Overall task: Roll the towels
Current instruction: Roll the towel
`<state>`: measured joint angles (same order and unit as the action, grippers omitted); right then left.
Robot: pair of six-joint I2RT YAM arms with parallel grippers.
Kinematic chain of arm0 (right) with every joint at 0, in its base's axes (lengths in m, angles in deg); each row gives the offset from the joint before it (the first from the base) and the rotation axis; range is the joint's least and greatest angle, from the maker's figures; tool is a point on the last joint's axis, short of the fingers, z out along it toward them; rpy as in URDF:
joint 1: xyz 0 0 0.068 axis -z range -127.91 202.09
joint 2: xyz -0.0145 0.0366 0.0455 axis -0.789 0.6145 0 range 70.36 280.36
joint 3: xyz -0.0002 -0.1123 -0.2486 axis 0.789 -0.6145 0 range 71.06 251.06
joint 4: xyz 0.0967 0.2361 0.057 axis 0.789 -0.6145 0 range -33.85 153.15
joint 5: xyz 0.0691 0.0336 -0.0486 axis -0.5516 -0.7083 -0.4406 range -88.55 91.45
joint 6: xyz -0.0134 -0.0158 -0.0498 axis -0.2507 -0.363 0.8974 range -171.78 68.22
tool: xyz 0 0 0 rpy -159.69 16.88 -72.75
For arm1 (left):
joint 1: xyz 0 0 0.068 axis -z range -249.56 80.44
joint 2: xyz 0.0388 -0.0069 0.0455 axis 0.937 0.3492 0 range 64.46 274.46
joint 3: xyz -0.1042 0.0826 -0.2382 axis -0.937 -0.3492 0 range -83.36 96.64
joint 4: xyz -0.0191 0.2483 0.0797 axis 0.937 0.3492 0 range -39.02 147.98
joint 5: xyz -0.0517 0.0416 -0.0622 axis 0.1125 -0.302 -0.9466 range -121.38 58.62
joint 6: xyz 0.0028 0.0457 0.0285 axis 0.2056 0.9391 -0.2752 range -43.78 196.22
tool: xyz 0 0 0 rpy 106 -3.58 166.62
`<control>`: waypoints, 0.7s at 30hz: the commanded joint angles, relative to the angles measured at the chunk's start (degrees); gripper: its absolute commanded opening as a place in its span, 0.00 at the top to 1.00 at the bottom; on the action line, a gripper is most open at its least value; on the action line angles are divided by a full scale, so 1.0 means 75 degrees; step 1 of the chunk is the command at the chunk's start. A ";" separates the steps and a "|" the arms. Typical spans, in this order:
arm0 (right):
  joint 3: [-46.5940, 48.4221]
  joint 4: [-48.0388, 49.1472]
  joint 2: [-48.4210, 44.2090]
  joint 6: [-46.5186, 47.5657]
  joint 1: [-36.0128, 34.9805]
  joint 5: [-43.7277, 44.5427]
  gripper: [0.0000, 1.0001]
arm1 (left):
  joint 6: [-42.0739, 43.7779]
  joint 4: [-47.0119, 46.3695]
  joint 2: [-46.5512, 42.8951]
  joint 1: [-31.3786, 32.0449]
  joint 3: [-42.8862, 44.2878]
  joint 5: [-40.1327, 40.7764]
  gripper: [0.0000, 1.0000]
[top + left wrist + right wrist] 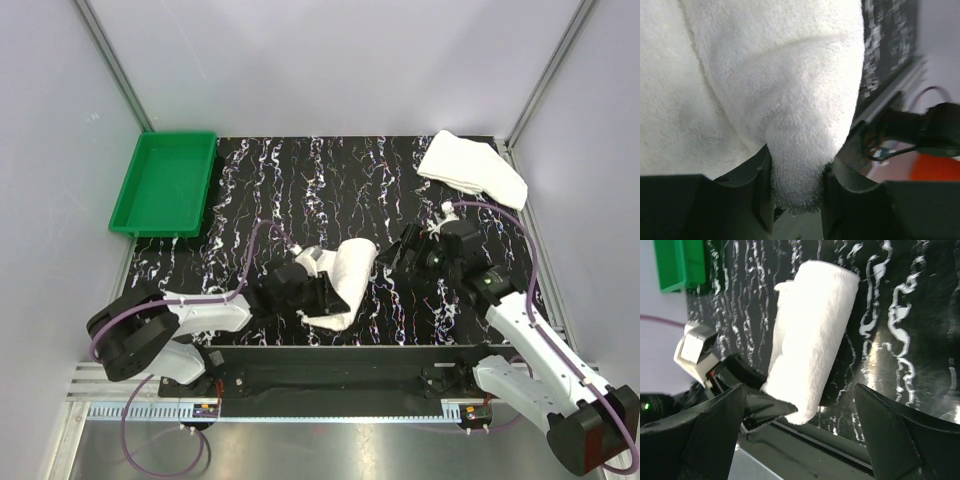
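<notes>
A rolled white towel (350, 280) lies near the table's front middle, and my left gripper (322, 292) is shut on its near end. In the left wrist view the towel (765, 90) fills the frame, its tip pinched between the two jaws of the left gripper (797, 187). My right gripper (402, 256) hovers just right of the roll, open and holding nothing. From the right wrist view the roll (812, 335) sits ahead of the right gripper (800, 390), apart from both fingers. A second towel (471, 168) lies loosely folded at the back right.
A green tray (165, 182) stands at the back left corner of the black marbled table (300, 190). Grey walls and metal frame posts enclose the table. A metal rail runs along the front edge (330, 350).
</notes>
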<state>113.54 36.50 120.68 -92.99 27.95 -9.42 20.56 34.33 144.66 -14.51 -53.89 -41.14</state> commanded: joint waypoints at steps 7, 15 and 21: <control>-0.0976 0.2824 0.0332 -0.0716 0.0008 -0.1667 0.03 | -0.2198 -0.3871 0.0157 -0.0835 -0.1702 -0.1546 1.00; -0.1995 0.5461 0.1515 -0.1489 0.0008 -0.2509 0.07 | -0.3792 -0.6637 0.1258 -0.1047 -0.2910 -0.1336 1.00; -0.2359 0.7642 0.2488 -0.2040 -0.0039 -0.3038 0.31 | -0.4261 -0.7389 0.1739 -0.1082 -0.3273 -0.1137 1.00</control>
<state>96.08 79.60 137.21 -105.16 27.93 -28.22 -7.24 -15.63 155.55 -22.45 -76.40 -50.18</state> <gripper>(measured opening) 0.731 0.352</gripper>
